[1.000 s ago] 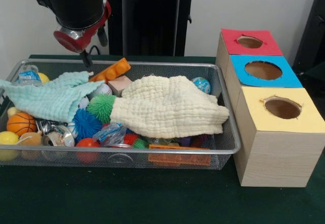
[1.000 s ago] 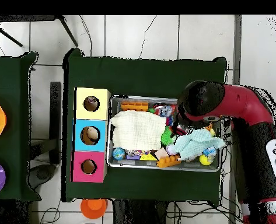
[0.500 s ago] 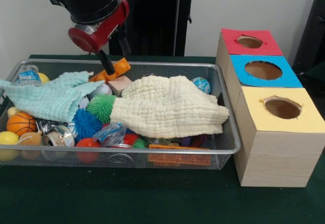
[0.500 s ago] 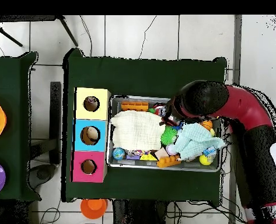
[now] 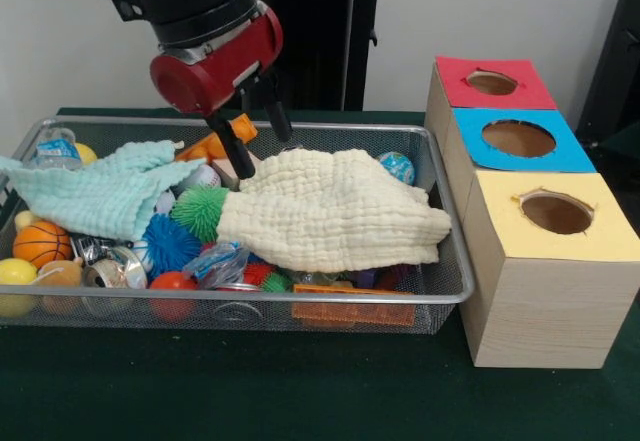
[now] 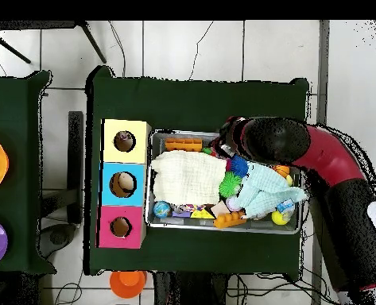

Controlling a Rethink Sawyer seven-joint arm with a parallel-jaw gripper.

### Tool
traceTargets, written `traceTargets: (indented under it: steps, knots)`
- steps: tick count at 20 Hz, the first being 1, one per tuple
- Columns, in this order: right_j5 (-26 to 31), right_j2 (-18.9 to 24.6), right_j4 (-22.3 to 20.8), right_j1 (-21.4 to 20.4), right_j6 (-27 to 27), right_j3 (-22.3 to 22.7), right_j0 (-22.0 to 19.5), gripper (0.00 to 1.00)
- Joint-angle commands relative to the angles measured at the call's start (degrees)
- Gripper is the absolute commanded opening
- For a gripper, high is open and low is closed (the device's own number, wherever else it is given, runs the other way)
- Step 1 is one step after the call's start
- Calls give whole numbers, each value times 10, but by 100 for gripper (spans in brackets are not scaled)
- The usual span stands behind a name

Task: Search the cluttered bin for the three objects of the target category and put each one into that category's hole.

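The wire mesh bin (image 5: 446,223) holds many small toys under two cloths. My gripper (image 5: 264,155) is open and empty, its two black fingers (image 5: 239,154) hanging over the bin's front middle. They are high up, near the front left corner of the cream cloth (image 5: 335,211). A green spiky ball (image 5: 200,209), a blue spiky ball (image 5: 168,244) and a small basketball (image 5: 41,242) lie at the left. The knotted rope bundle is hidden. In the overhead view the arm (image 6: 280,143) covers the gripper.
A mint cloth (image 5: 100,193) covers the bin's left part. Three wooden boxes with holes stand right of the bin: red top (image 5: 520,96), blue top (image 5: 470,121), yellow top (image 5: 500,196). The overhead view shows the bin (image 6: 222,228) beside the boxes (image 6: 137,184).
The gripper has moved right in the front view and come forward, from the bin's middle to the cream cloth's front left corner. Nothing in the bin has moved.
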Motion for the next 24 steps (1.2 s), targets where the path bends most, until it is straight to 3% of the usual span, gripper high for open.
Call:
traceTargets:
  steps: [1, 10, 24]
  knots:
    - [-52, 16, 14, -7, 94, 101, -3, 100]
    - [-17, -54, -30, -16, 113, 93, 70, 100]
    - [-141, -121, -80, -2, 144, 111, 137, 100]
